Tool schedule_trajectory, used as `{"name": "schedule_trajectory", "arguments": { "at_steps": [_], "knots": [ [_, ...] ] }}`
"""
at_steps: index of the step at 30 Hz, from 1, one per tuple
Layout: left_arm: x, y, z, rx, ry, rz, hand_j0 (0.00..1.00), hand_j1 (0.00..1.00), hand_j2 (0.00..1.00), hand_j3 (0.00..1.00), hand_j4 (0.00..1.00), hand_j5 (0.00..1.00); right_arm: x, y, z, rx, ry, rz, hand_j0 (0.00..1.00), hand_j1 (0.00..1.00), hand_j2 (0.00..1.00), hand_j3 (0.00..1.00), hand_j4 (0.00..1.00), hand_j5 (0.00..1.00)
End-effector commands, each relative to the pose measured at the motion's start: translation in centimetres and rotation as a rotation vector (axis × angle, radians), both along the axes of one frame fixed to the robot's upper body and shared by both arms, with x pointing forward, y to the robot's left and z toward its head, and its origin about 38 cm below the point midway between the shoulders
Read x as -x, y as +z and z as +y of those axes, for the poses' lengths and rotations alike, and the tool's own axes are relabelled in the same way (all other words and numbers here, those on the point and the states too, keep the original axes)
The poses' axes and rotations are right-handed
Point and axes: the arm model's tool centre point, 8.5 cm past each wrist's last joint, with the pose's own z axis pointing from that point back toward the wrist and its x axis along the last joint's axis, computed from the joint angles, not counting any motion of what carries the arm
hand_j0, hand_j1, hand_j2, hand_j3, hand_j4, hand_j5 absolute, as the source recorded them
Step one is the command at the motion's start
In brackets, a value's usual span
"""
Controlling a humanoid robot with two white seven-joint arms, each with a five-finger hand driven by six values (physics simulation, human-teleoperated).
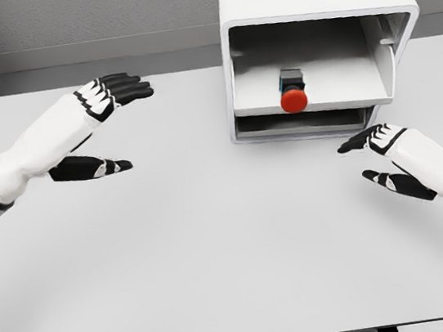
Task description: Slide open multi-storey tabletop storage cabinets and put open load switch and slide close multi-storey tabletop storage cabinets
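Observation:
A white multi-storey cabinet (310,5) stands at the back right of the table. Its upper drawer (316,101) is slid out, and a load switch (293,92) with a black body and a red round button lies inside it. A lower drawer front (298,125) shows just beneath. My right hand (382,161) hovers open over the table, just below and right of the cabinet, fingers extended toward the left and holding nothing. My left hand (108,120) is open at the left, far from the cabinet, fingers pointing right.
The white table (218,257) spreads across the view, its front edge near the bottom. A grey wall (102,18) runs behind it.

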Motion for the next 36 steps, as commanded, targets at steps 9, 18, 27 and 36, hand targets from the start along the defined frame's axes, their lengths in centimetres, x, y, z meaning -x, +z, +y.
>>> {"name": "schedule_trajectory", "arguments": {
  "at_steps": [9, 18, 27, 36],
  "knots": [
    [0.4, -8.4, 12.3, -0.068, 0.365, 0.267, 1.00, 1.00, 1.00, 1.00, 1.00, 1.00, -1.2, 0.6, 2.3, -0.017, 0.068, -0.019, 0.72, 0.72, 0.72, 0.72, 0.72, 0.72],
    [0.4, -8.6, 12.1, -0.062, 0.363, 0.270, 1.00, 1.00, 1.00, 1.00, 1.00, 1.00, -1.6, 0.5, 4.1, -0.036, 0.108, -0.023, 0.72, 0.72, 0.72, 0.72, 0.72, 0.72],
    [0.4, -8.7, 12.2, -0.062, 0.365, 0.271, 1.00, 1.00, 1.00, 1.00, 1.00, 1.00, -3.1, 0.7, 5.1, -0.032, 0.137, -0.030, 0.72, 0.72, 0.72, 0.72, 0.72, 0.72],
    [0.4, -8.6, 12.1, -0.061, 0.364, 0.270, 1.00, 1.00, 1.00, 1.00, 1.00, 1.00, -4.7, 0.1, 5.3, -0.040, 0.128, -0.014, 0.72, 0.72, 0.72, 0.72, 0.72, 0.72]
  ]
}}
